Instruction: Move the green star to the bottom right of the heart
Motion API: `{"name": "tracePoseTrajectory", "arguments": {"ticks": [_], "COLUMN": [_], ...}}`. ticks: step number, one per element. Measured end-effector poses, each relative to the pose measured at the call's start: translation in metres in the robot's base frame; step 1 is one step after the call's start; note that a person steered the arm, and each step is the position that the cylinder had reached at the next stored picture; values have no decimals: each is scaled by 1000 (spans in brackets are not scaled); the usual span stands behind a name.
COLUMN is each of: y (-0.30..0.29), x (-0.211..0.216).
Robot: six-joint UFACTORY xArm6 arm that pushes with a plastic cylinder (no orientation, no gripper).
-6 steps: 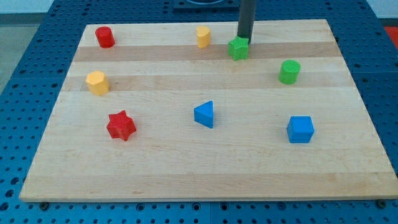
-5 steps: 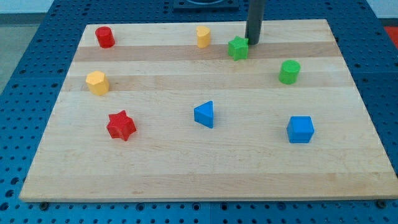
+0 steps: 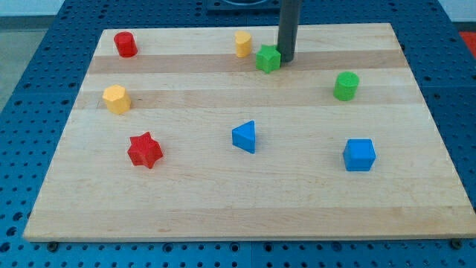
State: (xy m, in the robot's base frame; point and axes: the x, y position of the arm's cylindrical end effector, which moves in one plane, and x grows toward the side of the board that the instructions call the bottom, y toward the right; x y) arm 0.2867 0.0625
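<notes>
The green star (image 3: 268, 58) sits near the board's top edge, just right of and below the yellow heart (image 3: 242, 43). My tip (image 3: 286, 60) touches the star's right side. The dark rod rises straight up from there and leaves the view's top.
A red cylinder (image 3: 125, 44) is at the top left, a yellow hexagon (image 3: 116, 98) at the left, a red star (image 3: 144, 150) at the lower left. A blue triangle (image 3: 245, 137) is at centre, a green cylinder (image 3: 346, 85) at right, a blue cube (image 3: 359, 155) at lower right.
My tip went from the star's top to its right side, then moved left. The green star slid left, closer to the yellow heart.
</notes>
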Motion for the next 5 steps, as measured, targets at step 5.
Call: {"name": "tracePoseTrajectory", "arguments": {"ticks": [5], "y": [-27], "x": [0]}}
